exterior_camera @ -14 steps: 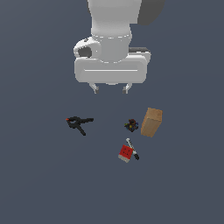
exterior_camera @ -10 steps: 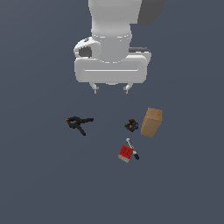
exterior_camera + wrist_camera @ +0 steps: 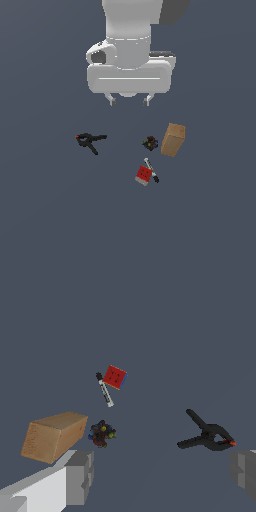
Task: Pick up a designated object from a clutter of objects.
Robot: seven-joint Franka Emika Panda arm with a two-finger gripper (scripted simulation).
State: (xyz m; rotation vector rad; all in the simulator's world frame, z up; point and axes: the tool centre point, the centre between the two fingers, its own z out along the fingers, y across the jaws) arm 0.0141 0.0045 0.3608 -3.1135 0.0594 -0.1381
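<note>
We see the tan box (image 3: 173, 139) resting on the dark desk (image 3: 45, 210), toward the exterior view's right, untouched. Our gripper (image 3: 130, 101) hangs above the desk with its fingers (image 3: 113, 101) spread apart and nothing between them; the box lies off to the exterior view's right of them and nearer the camera, well clear of both tips. In the wrist view the box (image 3: 53, 435) shows just past one grey finger (image 3: 80, 476). Just beside the box, on its left in the exterior view, sits a small dark multicoloured lump (image 3: 150, 143). Nearer the camera lies a red box (image 3: 143, 175) touching a mostly white marker (image 3: 151, 170). Well apart, at the exterior view's left, lies a black clamp (image 3: 90, 141) with a red tip.
</note>
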